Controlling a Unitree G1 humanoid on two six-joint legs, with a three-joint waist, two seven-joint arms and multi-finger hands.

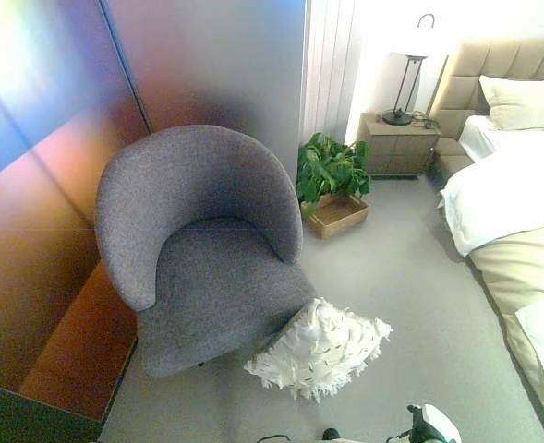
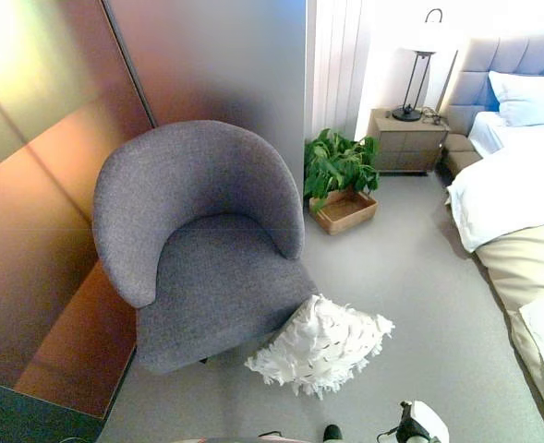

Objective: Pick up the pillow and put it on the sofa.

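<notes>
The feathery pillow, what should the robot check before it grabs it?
1. White feathery pillow in view, on the floor: ok.
2. Nothing lying on the pillow: ok.
3. Grey armchair seat free to take it: ok.
4. Pillow leans against the armchair's front corner, so it may slide when lifted: cannot tell.
5. Potted plant and bed stand apart from the pillow: ok.
6. Both hands ready: cannot tell, neither shows.

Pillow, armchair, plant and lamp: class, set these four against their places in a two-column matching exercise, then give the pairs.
Things:
1. pillow
2. armchair
3. plant
4. lamp

Places:
A. in a low tray beside the nightstand
B. on the nightstand
C. on the floor, leaning against the armchair's front
D. in front of the brown wall panel

Pairs: 1-C, 2-D, 3-A, 4-B
</notes>
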